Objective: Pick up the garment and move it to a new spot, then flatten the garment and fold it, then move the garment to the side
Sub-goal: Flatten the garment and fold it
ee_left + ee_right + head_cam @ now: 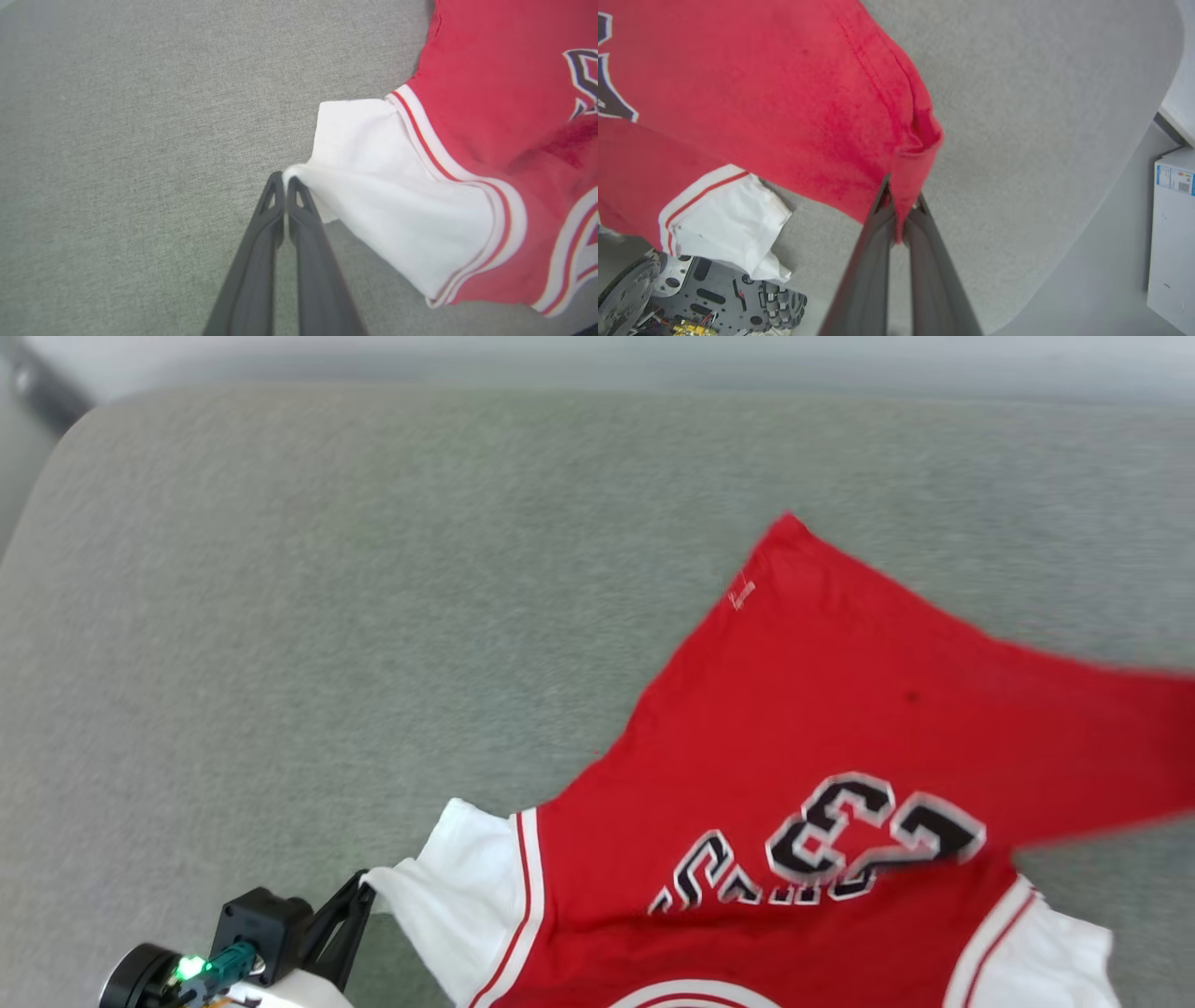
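The garment (812, 709), a red jersey T-shirt with white sleeves and black "23" lettering face up, lies spread over the right half of a grey padded surface (327, 616). My left gripper (359, 887) at the lower left is shut on the edge of the white sleeve (373, 186), its fingertips (285, 186) pinching the cloth. In the right wrist view my right gripper (901, 210) is shut on a red hem corner (920, 140) of the garment and lifts it off the surface. The other white sleeve (733, 219) hangs over the surface's near edge.
The grey surface has free room to the left and far side. Its rounded edge (1087, 224) drops to a grey floor, where a white box (1171, 233) stands. The robot's wheeled base (714, 298) shows below the near edge.
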Tool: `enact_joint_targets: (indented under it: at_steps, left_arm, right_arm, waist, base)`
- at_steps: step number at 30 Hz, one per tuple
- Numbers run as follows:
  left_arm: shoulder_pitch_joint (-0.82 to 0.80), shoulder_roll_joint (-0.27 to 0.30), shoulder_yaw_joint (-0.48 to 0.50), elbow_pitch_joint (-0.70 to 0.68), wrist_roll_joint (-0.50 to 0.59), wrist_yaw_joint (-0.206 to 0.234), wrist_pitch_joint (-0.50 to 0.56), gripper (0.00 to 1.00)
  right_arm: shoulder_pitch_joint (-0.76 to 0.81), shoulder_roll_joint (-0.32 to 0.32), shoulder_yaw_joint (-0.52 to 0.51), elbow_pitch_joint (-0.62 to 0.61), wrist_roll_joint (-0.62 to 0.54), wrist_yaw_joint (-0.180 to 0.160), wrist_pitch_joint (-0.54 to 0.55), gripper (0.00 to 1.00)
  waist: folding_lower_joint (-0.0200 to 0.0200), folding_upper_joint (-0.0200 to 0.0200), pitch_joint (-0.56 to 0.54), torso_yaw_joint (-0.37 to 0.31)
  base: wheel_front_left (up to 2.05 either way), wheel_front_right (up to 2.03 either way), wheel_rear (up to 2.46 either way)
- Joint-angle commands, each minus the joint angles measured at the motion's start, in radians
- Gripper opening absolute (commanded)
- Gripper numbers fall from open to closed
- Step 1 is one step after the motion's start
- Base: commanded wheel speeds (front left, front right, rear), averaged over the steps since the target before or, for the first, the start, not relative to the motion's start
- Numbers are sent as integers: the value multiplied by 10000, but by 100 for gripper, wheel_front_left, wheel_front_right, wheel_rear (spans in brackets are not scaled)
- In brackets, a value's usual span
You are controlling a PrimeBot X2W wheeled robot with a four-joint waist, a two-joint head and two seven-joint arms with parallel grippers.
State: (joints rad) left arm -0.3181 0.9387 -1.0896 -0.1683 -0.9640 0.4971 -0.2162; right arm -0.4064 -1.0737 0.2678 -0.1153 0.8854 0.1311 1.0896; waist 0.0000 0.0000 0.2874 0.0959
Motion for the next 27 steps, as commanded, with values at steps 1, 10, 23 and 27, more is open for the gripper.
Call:
enact_joint_targets:
  at_steps: [1, 10, 23, 27]
  left_arm:
    - [110, 60, 37, -17, -8, 44, -87, 0]
    - [401, 249, 126, -63, -144, -28, -194, 0]
    - [382, 300, 130, 10, -154, -117, -194, 0]
    - [278, 221, 69, -32, -65, -141, -121, 0]
  right_arm:
    - [380, -77, 7, -41, 38, -8, -83, 0]
    - [5037, -200, -434, 164, 610, -8, -1708, 0]
    - [6645, 836, -1487, 65, 187, -8, -3472, 100]
    - [6016, 656, -2363, -425, 207, -8, -3569, 100]
  waist:
    - [0, 0, -360, -412]
    - [0, 0, -563, -957]
    - [0, 0, -574, -1076]
    - [0, 0, -613, -948]
  base:
    - [0, 0, 0]
    - [0, 0, 0]
    - [0, 0, 0]
    - [0, 0, 0]
